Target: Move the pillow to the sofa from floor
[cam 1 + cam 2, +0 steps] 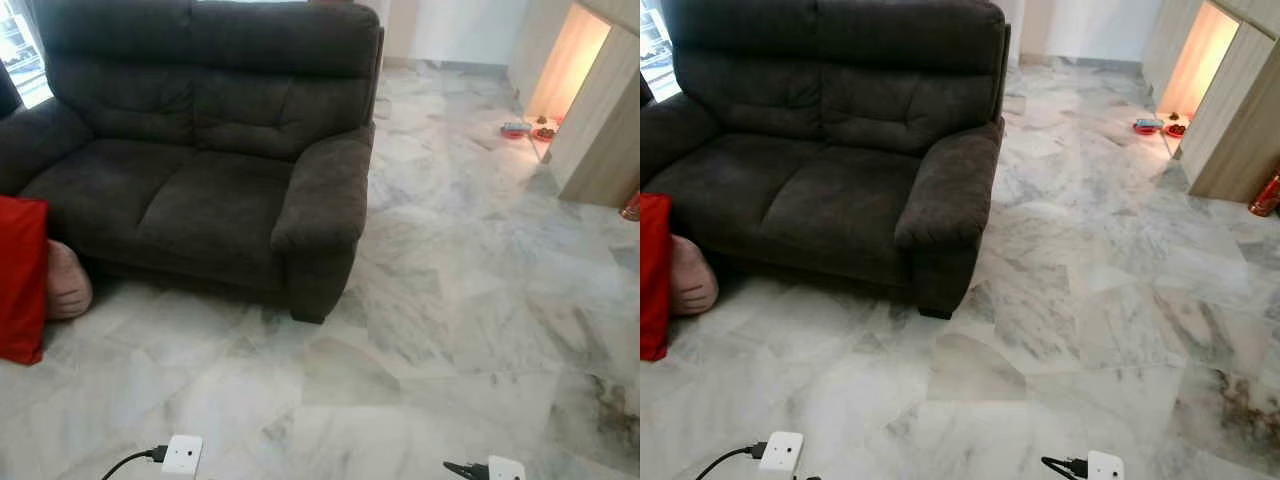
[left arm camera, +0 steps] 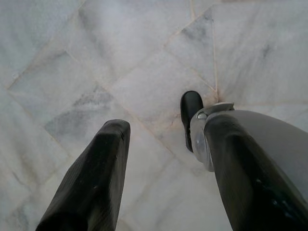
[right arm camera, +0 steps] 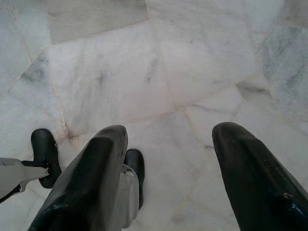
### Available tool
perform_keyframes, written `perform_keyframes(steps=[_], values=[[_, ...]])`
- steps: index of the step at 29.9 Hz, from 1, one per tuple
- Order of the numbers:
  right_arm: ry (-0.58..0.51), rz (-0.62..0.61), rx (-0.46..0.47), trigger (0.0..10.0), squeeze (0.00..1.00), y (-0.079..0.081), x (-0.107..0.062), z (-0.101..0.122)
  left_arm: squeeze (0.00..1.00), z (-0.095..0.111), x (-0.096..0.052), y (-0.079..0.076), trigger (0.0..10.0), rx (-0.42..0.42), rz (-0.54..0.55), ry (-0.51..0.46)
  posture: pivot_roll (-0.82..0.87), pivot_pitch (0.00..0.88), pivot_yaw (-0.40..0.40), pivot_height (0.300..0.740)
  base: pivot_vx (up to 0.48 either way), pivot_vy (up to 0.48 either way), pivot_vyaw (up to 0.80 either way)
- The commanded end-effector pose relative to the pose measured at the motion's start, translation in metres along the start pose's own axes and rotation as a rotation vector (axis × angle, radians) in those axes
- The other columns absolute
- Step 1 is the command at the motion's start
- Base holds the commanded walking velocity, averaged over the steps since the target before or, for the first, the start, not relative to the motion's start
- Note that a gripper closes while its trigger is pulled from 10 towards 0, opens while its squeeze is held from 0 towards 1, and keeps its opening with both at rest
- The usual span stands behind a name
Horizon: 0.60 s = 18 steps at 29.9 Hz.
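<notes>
Here the dark sofa (image 1: pixel 200 150) stands well ahead of both hands; the red pillow (image 1: pixel 20 275) sits on the marble floor (image 1: pixel 450 300), far beyond the left hand (image 2: pixel 163 144). Left hand and right hand (image 3: pixel 168 139) hang spread, empty.

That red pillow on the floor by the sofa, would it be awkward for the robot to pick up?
Probably light but floppy: the red pillow looks like soft fabric leaning upright by the sofa, so it may sag or fold when lifted. It seems broad against the open left pincer, so a grip near an edge might slip.
</notes>
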State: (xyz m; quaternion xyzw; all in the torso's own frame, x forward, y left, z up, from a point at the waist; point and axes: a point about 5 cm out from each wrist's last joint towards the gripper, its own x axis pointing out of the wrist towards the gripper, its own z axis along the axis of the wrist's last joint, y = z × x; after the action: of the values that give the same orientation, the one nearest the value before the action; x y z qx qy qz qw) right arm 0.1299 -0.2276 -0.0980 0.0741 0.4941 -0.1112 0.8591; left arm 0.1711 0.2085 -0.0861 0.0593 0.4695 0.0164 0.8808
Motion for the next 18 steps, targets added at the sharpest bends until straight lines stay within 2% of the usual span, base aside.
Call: perform_keyframes(steps=[1, 18], values=[[-0.007, 0.000, 0.016, 10.0, 0.00, -0.0001, 0.0001, 0.0009, 0.00, -0.0004, -0.0001, 0.0025, 10.0, 0.004, 0.006, 0.008, 0.06, 0.000, -0.033, 0.740, 0.000, 0.409, 0.00], [-0.001, -0.004, 0.010, 10.0, 0.00, -0.0008, 0.0000, 0.0007, 0.00, -0.0012, -0.0001, 0.0023, 10.0, 0.002, 0.005, 0.014, 0.06, 0.000, -0.035, 0.740, 0.000, 0.476, 0.00]])
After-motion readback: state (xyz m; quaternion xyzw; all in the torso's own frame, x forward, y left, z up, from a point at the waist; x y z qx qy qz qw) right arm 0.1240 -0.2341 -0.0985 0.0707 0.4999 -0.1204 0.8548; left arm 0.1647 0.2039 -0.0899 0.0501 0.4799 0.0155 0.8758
